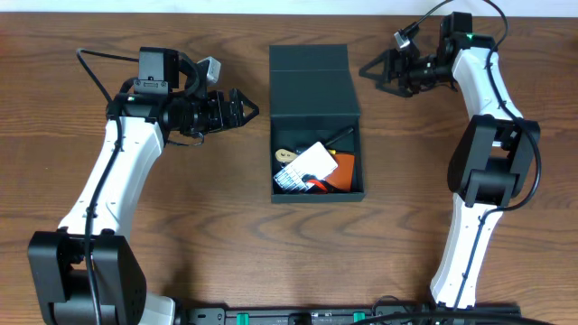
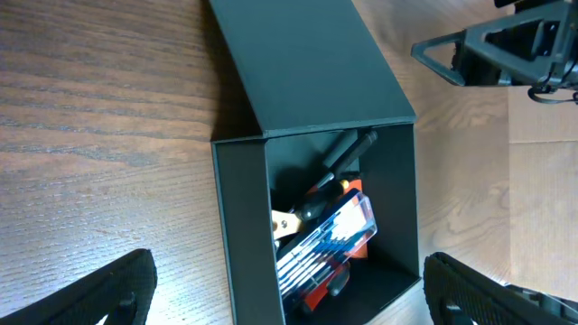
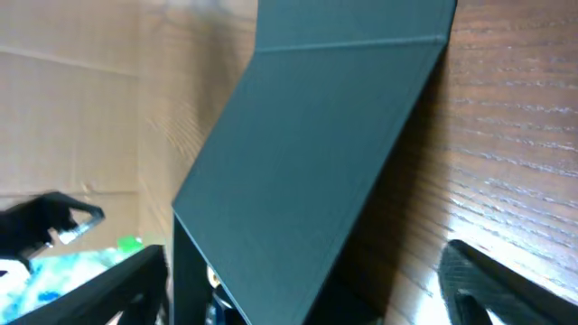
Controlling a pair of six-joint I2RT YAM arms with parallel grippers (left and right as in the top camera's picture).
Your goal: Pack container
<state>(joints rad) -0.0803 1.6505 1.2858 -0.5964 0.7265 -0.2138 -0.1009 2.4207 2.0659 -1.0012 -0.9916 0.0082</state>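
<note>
Overhead, the container (image 1: 316, 198) is sitting open between the left gripper (image 1: 246, 108) and right gripper (image 1: 375, 72), both hanging spread and empty. Piled tools (image 1: 312, 167) inside it are likely risking a jammed lid (image 1: 312, 81) on closing.

The left arm (image 1: 113, 176) and right arm (image 1: 483, 86) wear smooth white shells between black joint housings — thin black cables (image 1: 93, 72) loop off each wrist, a small green light (image 1: 469, 37) glows on the right one — ending in the angular black left gripper (image 1: 246, 110) and right gripper (image 1: 368, 69).
</note>
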